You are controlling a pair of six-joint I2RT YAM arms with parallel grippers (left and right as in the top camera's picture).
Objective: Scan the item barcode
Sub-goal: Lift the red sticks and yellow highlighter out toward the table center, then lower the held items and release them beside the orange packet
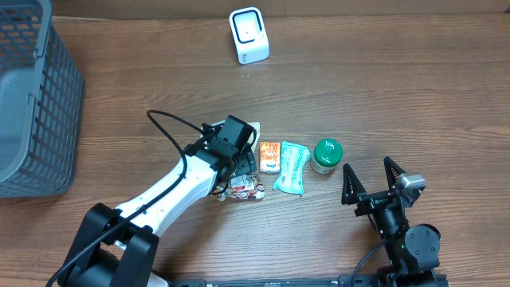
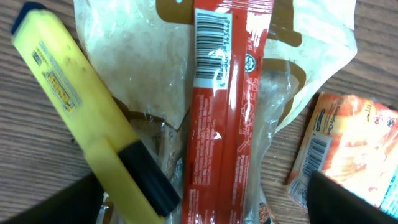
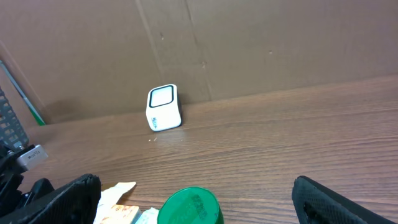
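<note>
A red stick packet (image 2: 221,112) lies on a clear and white bag (image 2: 143,56), its barcode (image 2: 211,50) facing up. A yellow highlighter (image 2: 81,106) with a black cap rests slanted beside it. My left gripper (image 2: 205,205) hangs open just above this pile, one finger on each side, gripping nothing; in the overhead view the left gripper (image 1: 239,169) covers most of the pile. The white scanner (image 1: 249,34) stands at the far edge of the table. My right gripper (image 1: 373,177) waits open and empty near the front right.
An orange packet (image 1: 270,157), a pale green packet (image 1: 292,167) and a green-lidded jar (image 1: 326,155) lie in a row right of the pile. A grey basket (image 1: 32,104) sits at the far left. Bare wood lies between the items and the scanner.
</note>
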